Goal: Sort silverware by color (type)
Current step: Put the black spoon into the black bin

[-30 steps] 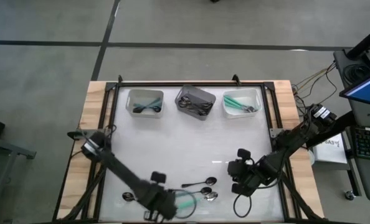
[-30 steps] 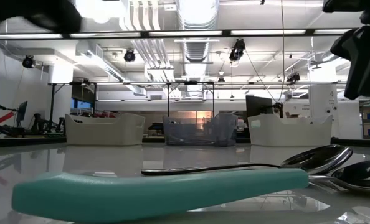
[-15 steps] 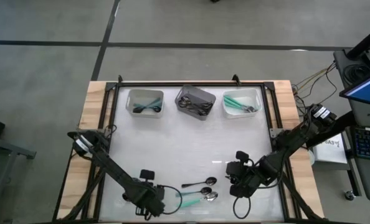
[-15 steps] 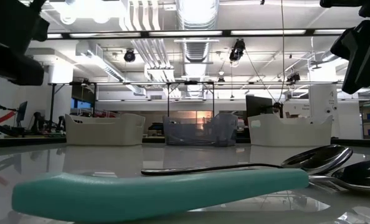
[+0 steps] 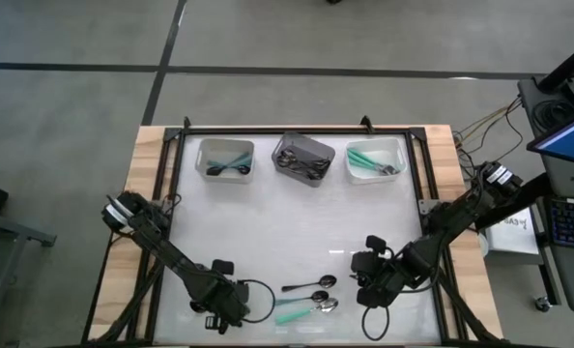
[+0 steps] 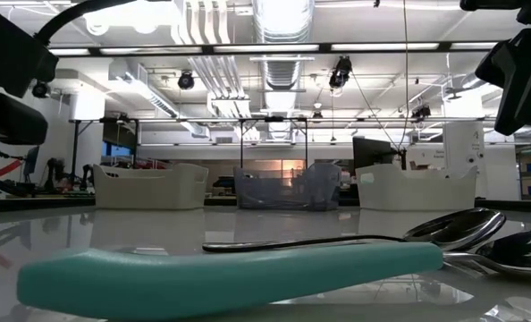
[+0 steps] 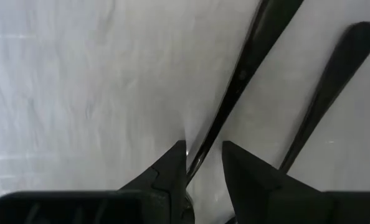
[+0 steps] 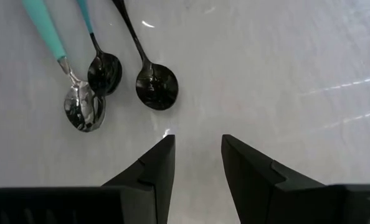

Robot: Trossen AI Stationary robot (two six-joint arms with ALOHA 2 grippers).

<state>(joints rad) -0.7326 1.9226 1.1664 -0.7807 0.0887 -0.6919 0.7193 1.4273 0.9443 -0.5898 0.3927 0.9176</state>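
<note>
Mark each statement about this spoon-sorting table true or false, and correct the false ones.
1. Three bins stand in a row along the far edge of the table. True.
2. The right gripper holds a teal-handled spoon. False: its fingers are open and empty, above bare table near the loose spoons.
3. A black spoon's handle runs between the left gripper's fingertips. True.
4. Every spoon is already in a bin. False: a few spoons lie loose near the table's front edge.

Grey concrete floor (image 5: 74, 97) with dark seam lines. Wood-edged white desk (image 5: 297, 232). Open industrial ceiling with long fluorescent strip lights (image 6: 265, 47), pipes and ducting; black keyboard (image 5: 569, 222) at side.
</note>
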